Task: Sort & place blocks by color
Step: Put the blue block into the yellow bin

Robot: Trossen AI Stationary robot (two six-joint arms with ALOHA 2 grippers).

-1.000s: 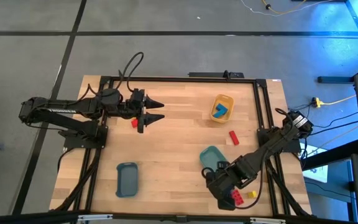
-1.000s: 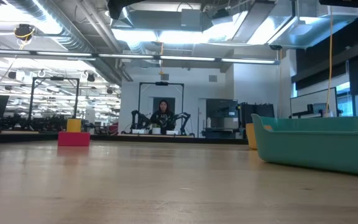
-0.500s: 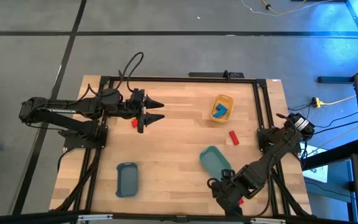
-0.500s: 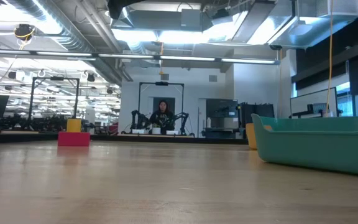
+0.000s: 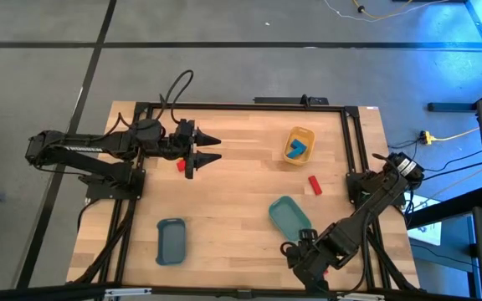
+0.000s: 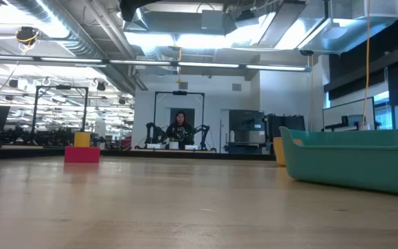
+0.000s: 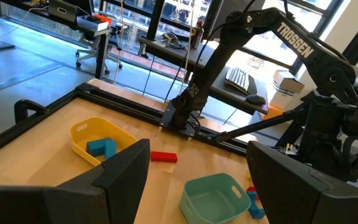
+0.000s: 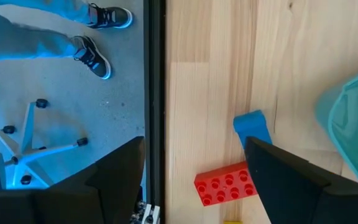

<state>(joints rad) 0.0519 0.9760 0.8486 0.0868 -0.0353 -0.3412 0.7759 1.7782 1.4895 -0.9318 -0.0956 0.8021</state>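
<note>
High view: the right arm bends over the table's (image 5: 224, 192) near right corner, the left arm waits far off.
The right gripper (image 8: 194, 165), jaws spread and empty, hangs above a red brick (image 8: 225, 184) beside the teal tray (image 8: 353, 130); the brick's long axis runs across the gap, a blue brick (image 8: 252, 126) just beyond. The left gripper (image 5: 213, 148) is open, empty.

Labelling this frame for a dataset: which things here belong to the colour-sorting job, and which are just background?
Job:
red block
blue block
blue blocks in yellow tray
red block by left arm
teal tray
slate-blue tray

Background:
person's shoes
chair base
</note>
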